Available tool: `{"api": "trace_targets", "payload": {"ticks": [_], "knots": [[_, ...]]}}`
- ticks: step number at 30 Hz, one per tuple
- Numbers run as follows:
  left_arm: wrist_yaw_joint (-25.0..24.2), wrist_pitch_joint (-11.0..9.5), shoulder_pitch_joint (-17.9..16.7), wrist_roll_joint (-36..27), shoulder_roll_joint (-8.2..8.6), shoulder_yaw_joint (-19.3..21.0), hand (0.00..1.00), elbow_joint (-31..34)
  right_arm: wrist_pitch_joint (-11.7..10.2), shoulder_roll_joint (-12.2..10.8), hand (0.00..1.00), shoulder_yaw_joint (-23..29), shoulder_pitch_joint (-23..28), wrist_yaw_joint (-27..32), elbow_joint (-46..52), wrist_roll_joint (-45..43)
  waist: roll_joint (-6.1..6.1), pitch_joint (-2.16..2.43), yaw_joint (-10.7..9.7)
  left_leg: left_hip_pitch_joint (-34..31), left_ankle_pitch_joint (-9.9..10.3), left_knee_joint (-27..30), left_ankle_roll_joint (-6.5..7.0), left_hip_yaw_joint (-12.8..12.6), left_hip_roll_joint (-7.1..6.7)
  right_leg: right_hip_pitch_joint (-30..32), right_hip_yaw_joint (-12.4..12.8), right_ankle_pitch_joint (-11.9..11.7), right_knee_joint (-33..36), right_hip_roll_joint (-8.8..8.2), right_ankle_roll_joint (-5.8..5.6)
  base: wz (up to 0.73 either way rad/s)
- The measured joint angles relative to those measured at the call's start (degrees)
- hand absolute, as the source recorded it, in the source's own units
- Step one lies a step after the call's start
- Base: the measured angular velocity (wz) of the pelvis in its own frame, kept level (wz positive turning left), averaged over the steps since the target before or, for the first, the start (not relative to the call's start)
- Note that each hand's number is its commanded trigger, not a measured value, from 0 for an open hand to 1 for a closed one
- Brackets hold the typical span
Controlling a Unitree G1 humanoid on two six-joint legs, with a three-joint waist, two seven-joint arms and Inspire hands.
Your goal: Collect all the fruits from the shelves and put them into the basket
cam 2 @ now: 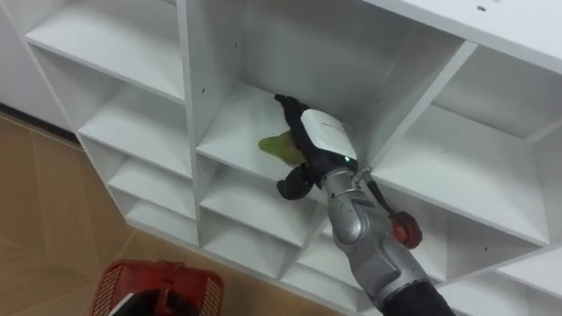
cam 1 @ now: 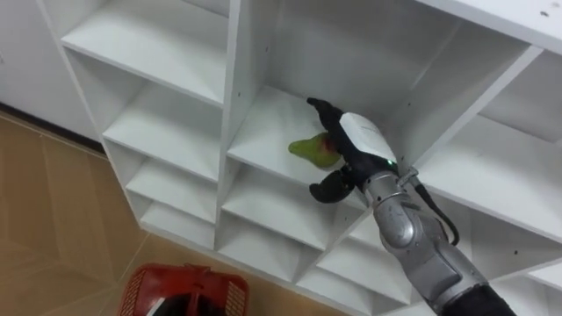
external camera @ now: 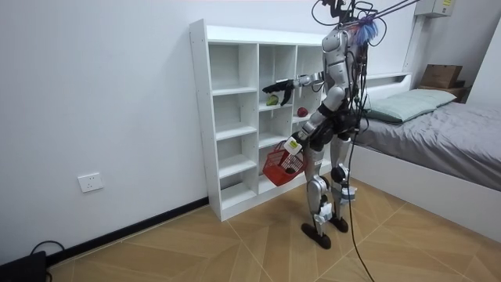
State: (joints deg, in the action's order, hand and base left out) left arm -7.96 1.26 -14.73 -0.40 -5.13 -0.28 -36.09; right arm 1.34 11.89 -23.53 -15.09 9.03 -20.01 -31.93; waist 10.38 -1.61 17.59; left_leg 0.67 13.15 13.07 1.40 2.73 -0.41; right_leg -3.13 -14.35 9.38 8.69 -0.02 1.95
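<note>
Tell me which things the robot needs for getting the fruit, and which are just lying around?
For the job: green fruit, red fruit, closet, red basket, right hand at the green fruit, left hand carrying the basket.

Just lying about: bed, pillow, cardboard box, wall socket.

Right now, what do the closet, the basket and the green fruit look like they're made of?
Closet: white laminated board, probably; flat matte panels with peg holes. Basket: red plastic, likely; moulded lattice walls. Fruit: smooth green skin with a red blush; real or imitation, cannot tell.
</note>
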Motion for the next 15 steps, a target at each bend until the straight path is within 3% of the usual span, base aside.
{"api": "trace_targets", "payload": {"ticks": [9, 15], "knots": [[-0.46, 0.00, -0.27, -0.06, 0.10, 0.23, 1.00, 0.01, 0.01, 0.05, 0.00, 1.35, -0.01, 0.14, -0.17, 0.49, -0.46, -0.07, 0.02, 0.95, -0.03, -0.19, -0.04, 0.61, -0.07, -1.03, -0.18, 0.03, -0.03, -0.10, -0.04, 0.02], [-1.24, 0.00, -0.66, -0.04, -0.47, 0.46, 1.00, 0.16, 0.05, -0.30, 0.00, 2.30, -0.81, -0.55, -3.81, 0.60, 0.45, 0.44, 0.34, 1.13, -0.06, -0.45, -0.07, 0.99, -0.17, -1.82, -0.97, 0.03, 0.02, -0.04, -0.04, 0.04]]}}
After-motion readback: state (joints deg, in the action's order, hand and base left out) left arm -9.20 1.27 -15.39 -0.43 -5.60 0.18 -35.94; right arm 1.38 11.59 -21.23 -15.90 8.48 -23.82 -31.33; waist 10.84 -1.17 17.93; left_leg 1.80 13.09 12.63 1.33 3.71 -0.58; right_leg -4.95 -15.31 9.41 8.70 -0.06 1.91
